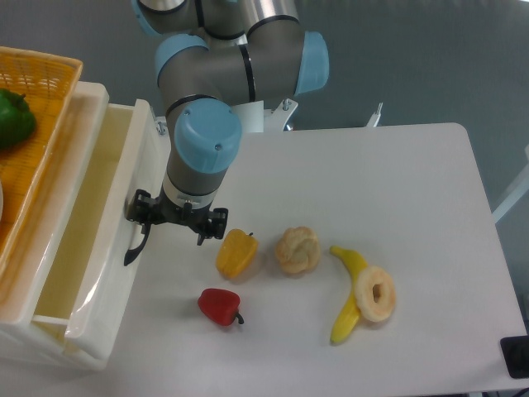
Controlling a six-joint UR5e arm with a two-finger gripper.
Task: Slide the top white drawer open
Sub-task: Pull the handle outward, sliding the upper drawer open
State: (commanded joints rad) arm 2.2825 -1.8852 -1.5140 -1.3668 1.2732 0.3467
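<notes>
The top white drawer [110, 285] of the cream-white cabinet stands pulled well out to the right, and its pale yellow inside shows from above. Its curved black handle [134, 246] sits on the drawer front. My gripper [178, 222] hangs just right of that front, pointing down. Its left finger [138, 208] touches the top of the handle, while the right finger [216, 225] stands free over the table. The jaws look spread apart with nothing between them. The fingertips are in view below the wrist.
An orange basket [45, 99] holding a green pepper [15, 116] sits on the cabinet top. On the table lie a yellow pepper [235, 253] close to the gripper, a red pepper [219, 306], a bun [297, 249], a banana [347, 289] and a doughnut [376, 294].
</notes>
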